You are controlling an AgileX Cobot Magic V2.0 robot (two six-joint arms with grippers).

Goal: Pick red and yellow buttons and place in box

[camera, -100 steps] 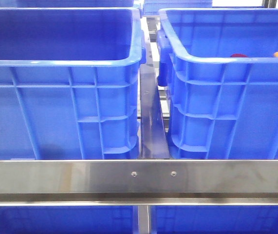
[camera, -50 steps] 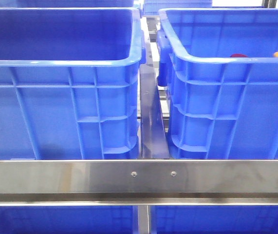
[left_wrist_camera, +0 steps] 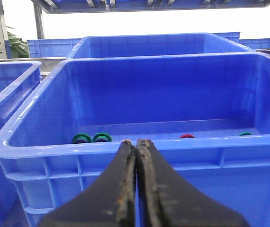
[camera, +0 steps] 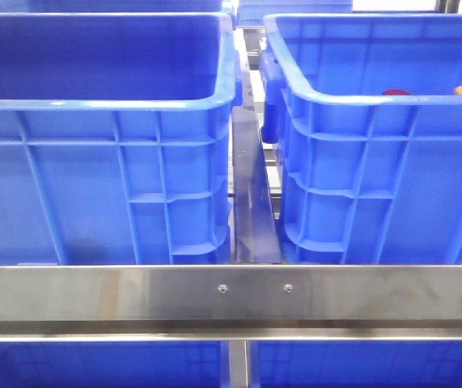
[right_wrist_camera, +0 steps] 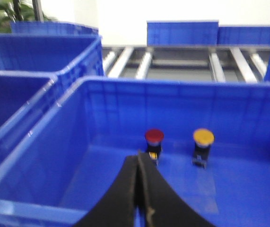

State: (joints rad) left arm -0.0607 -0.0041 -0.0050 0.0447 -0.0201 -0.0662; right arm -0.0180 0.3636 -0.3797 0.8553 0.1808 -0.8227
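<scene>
Two blue crates stand side by side behind a steel rail (camera: 231, 295). The red button (right_wrist_camera: 154, 137) and yellow button (right_wrist_camera: 203, 137) stand upright, side by side, on the floor of the right crate (camera: 376, 178), toward its far wall. The left crate (camera: 101, 178) holds green caps (left_wrist_camera: 92, 138). Left gripper (left_wrist_camera: 135, 142) and right gripper (right_wrist_camera: 138, 156) are both clenched on nothing.

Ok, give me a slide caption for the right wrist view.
Shut right gripper poised over a blue crate holding a red button and yellow button.
</scene>
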